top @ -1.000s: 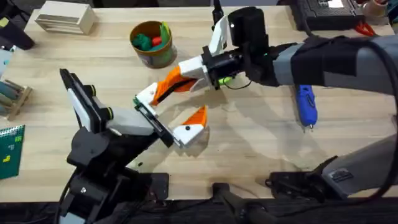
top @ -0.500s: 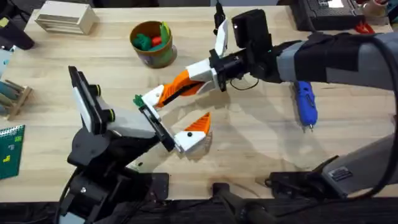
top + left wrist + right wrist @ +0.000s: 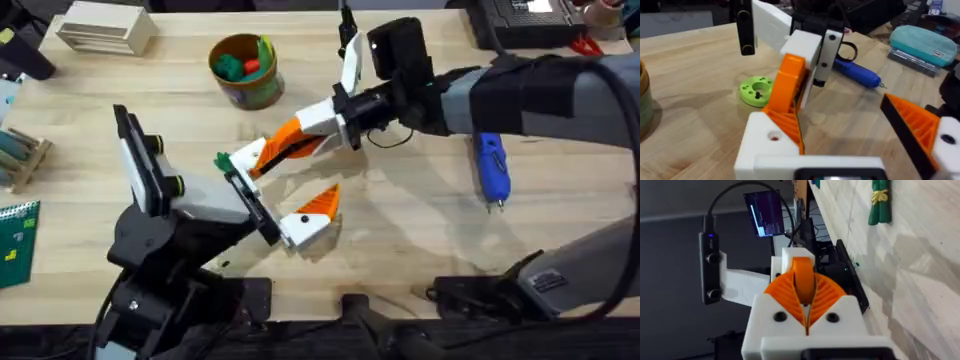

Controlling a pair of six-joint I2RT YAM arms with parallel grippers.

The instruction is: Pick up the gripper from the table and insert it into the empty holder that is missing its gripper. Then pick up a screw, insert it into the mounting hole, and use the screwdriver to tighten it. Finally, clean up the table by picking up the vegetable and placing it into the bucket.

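Note:
My right gripper [image 3: 300, 137] reaches across the table [image 3: 420, 230] and is shut on the orange ribbed gripper [image 3: 788, 95]. The gripper's lower end rests against the white holder [image 3: 771, 145] on my left arm's finger mount. A small mounting hole [image 3: 774, 136] shows in the holder's face. My left gripper [image 3: 275, 185] is open; its other finger carries an orange tip [image 3: 321, 200]. In the right wrist view the orange pads [image 3: 826, 292] clamp the gripper [image 3: 804, 279]. The blue screwdriver [image 3: 491, 168] lies at the right. The bucket [image 3: 243, 68] stands at the back. A green vegetable [image 3: 879, 202] lies on the table.
A flat green ring [image 3: 756, 91] lies just behind the holder. A pale wooden box [image 3: 105, 27] sits at the far left corner, and a teal pouch [image 3: 922, 42] beyond the screwdriver. Dark equipment [image 3: 525, 18] fills the far right corner.
My left arm has swung its open gripper slightly right and toward the front. The right gripper, still holding the orange gripper, has shifted with it and stayed against the holder. Little moved in the last half second.

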